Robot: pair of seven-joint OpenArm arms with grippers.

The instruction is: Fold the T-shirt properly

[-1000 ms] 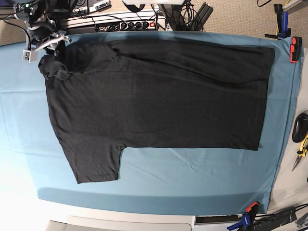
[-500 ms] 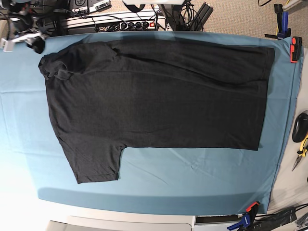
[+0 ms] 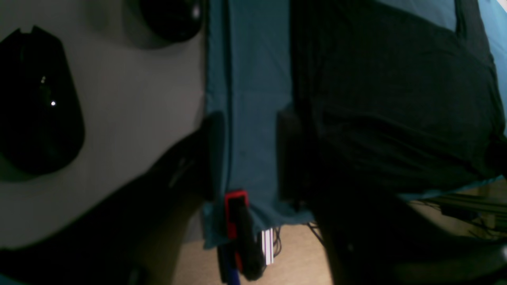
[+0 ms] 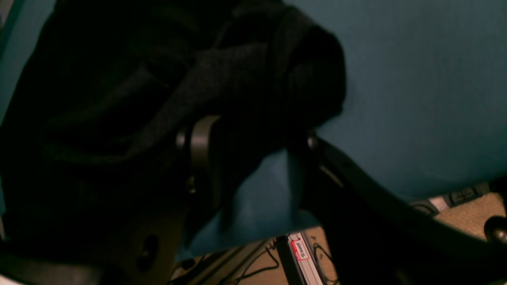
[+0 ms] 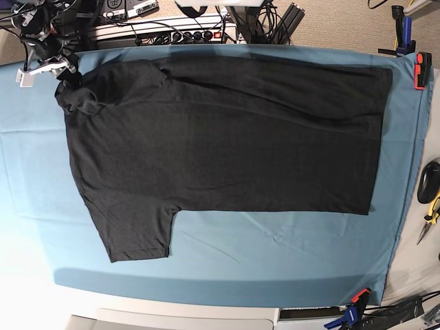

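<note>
Teal table cloth (image 5: 227, 261) covered bench, cables behind. T-shirt (image 5: 227, 144) lay spread flat, one sleeve bunched at far corner. Looked soft, floppy (pinch hem corners). Right gripper (image 4: 253, 158) spread around bunch. Left gripper (image 3: 249, 158) spread, empty.

Right gripper (image 5: 67, 72) is the only mover. A second ago it sits right over the bunched far-left corner of the T-shirt (image 5: 227, 144); half a second ago it is pulled off toward the table's far-left edge, clear of the fabric; now it is back at that bunched corner, just beside it. In the right wrist view its fingers (image 4: 202, 158) stand apart, straddling the crumpled cloth edge. The bunch looks unchanged in shape.
</note>
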